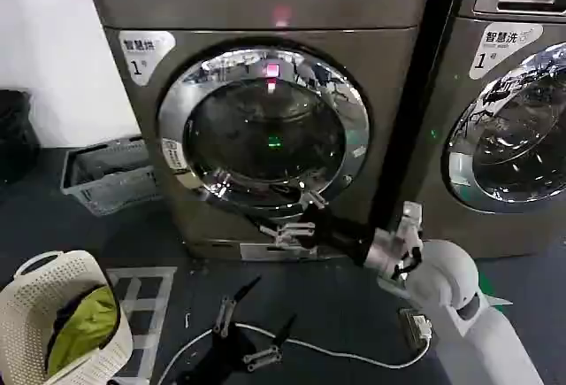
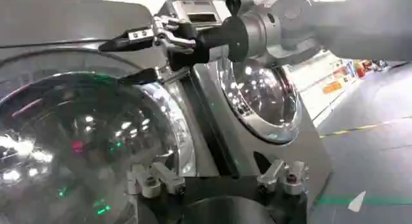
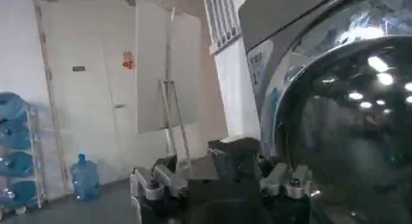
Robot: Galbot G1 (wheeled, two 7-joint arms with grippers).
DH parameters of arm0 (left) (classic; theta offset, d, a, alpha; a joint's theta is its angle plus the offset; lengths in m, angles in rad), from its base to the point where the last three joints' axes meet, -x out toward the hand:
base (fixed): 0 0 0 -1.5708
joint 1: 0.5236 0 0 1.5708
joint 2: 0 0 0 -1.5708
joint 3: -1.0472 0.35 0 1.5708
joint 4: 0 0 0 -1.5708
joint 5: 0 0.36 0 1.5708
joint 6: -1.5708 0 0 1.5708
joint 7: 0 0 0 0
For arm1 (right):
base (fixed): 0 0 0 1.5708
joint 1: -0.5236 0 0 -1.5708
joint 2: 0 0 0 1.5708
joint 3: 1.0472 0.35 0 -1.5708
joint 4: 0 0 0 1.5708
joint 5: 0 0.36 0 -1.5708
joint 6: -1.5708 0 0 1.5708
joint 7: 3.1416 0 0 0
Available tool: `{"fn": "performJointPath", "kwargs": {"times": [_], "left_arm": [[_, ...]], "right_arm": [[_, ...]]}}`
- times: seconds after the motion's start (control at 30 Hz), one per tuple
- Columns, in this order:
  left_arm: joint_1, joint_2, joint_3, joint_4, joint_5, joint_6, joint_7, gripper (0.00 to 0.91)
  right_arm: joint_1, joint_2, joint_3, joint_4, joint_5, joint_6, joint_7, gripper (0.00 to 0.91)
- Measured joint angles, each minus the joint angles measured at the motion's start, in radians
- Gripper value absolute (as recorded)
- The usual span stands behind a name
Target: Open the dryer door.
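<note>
Head view: the dryer [image 1: 265,111] fills the upper centre, its round glass door [image 1: 263,128] closed flush in its chrome ring. The right gripper [image 1: 296,217] reaches in from the lower right to the ring's bottom edge, its fingers spread a moderate way, holding nothing; whether the tips touch the rim cannot be told. Left wrist view shows that gripper [image 2: 132,55] at upper left, its two dark fingers [image 2: 122,43] parted in front of the door [image 2: 77,148]. The left gripper [image 1: 252,327] hangs low at bottom centre, fingers splayed wide, empty. A washer [image 1: 513,111] stands at right.
</note>
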Motion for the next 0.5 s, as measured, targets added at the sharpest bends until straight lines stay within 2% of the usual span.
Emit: {"fn": "performJointPath", "kwargs": {"times": [0.13, 0.2, 0.33, 0.5], "left_arm": [[0.000, 0.000, 0.000, 0.000, 0.000, 0.000, 0.000, 0.907], [0.000, 0.000, 0.000, 0.000, 0.000, 0.000, 0.000, 0.907], [0.001, -0.001, 0.000, -0.004, 0.000, 0.000, 0.000, 0.907], [0.009, -0.003, 0.000, -0.010, -0.001, -0.001, 0.000, 0.907]], "right_arm": [[0.019, 0.008, -0.010, -0.023, -0.031, 0.035, -0.005, 0.907], [0.033, 0.011, -0.020, -0.046, -0.079, 0.077, -0.004, 0.907], [0.061, 0.013, -0.038, -0.101, -0.174, 0.129, -0.009, 0.907], [0.093, 0.020, -0.066, -0.167, -0.206, 0.186, 0.016, 0.907]]}}
